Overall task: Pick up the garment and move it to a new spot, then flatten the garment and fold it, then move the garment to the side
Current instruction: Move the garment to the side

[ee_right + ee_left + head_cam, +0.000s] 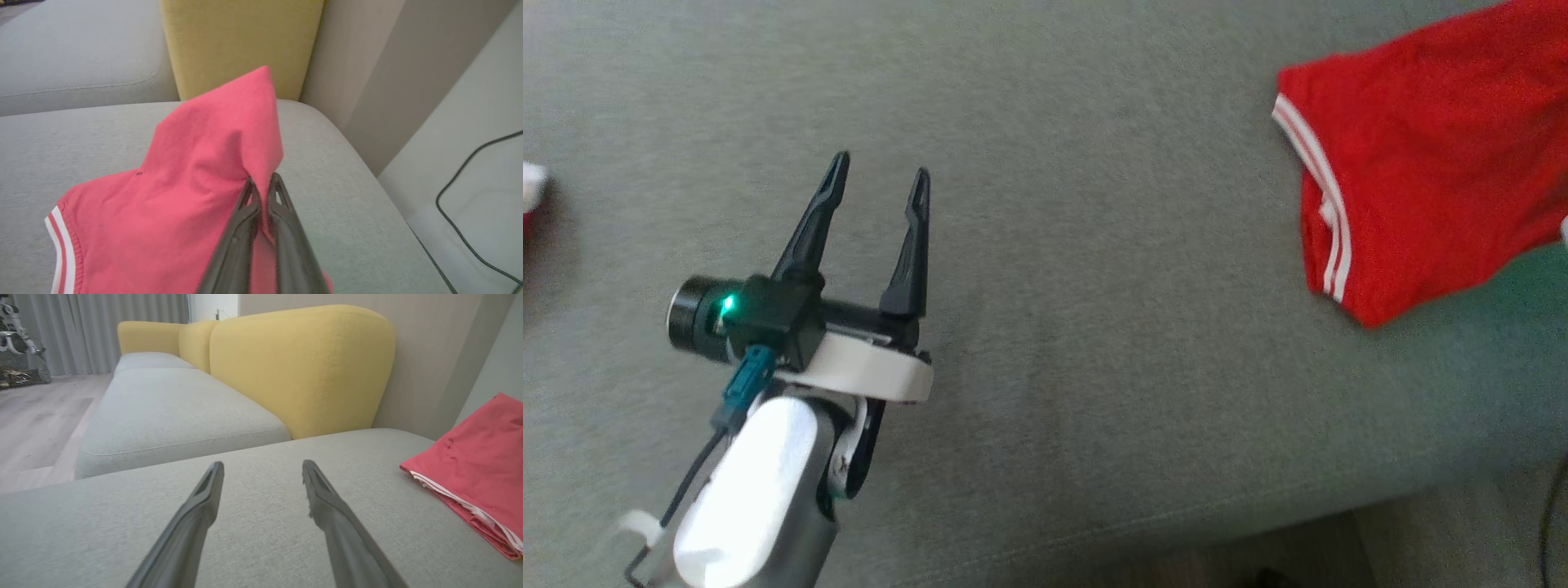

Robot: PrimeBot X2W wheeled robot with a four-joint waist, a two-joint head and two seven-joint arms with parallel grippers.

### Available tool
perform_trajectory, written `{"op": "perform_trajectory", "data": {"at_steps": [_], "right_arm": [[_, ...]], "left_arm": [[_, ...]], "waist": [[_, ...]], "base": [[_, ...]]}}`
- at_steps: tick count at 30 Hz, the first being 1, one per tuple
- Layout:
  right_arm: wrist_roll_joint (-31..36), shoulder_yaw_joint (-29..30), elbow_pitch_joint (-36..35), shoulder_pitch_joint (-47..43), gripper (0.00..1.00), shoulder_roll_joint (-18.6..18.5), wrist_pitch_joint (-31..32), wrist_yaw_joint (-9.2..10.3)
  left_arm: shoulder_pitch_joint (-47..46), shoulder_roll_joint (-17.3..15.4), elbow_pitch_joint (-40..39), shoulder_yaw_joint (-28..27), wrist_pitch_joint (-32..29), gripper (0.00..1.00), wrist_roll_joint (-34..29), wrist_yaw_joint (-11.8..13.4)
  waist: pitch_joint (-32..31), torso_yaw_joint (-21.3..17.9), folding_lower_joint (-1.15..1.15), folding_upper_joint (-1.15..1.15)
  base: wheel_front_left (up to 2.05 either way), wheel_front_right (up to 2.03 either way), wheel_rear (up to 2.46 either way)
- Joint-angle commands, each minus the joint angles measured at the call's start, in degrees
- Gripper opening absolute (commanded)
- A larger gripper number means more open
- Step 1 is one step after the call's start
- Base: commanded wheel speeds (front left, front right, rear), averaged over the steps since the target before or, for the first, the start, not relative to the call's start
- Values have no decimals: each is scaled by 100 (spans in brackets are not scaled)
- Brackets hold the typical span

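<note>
The garment is red with white stripes along its edge, lying at the upper right of the grey cushion in the head view. My left gripper hovers open over bare cushion, well left of the garment, nothing between its fingers. The left wrist view has that gripper open, with the garment off to the right. In the right wrist view my right gripper is shut on a fold of the garment, whose cloth rises into a peak above the fingertips.
A yellow sofa backrest stands behind the cushion, with another grey seat beyond. The cushion's front edge runs along the bottom of the head view. A dark cable lies on the pale floor to the right. Something red and white sits at the far left edge.
</note>
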State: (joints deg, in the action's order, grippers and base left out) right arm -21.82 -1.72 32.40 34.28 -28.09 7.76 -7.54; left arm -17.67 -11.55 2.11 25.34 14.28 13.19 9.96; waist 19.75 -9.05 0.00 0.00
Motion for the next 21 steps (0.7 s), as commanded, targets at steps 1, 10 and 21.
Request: {"op": "perform_trajectory", "data": {"at_steps": [1, 10, 21], "right_arm": [[-86, -19, -53, 193, 0, -235, -128, 5], [-238, -307, 534, 885, 0, -23, -563, 5], [-172, -401, 1398, 1363, 100, 269, -1284, 5]], "left_arm": [[-285, -104, -196, -136, 24, 100, -65, -50], [-764, -211, -201, 17, -137, 100, -221, -198], [-972, -277, -186, 132, -227, 100, -271, -268]], "waist": [[427, -429, 0, 0], [969, -847, 0, 0], [1214, -731, 0, 0]], "base": [[0, 0, 0], [0, 0, 0], [0, 0, 0]]}}
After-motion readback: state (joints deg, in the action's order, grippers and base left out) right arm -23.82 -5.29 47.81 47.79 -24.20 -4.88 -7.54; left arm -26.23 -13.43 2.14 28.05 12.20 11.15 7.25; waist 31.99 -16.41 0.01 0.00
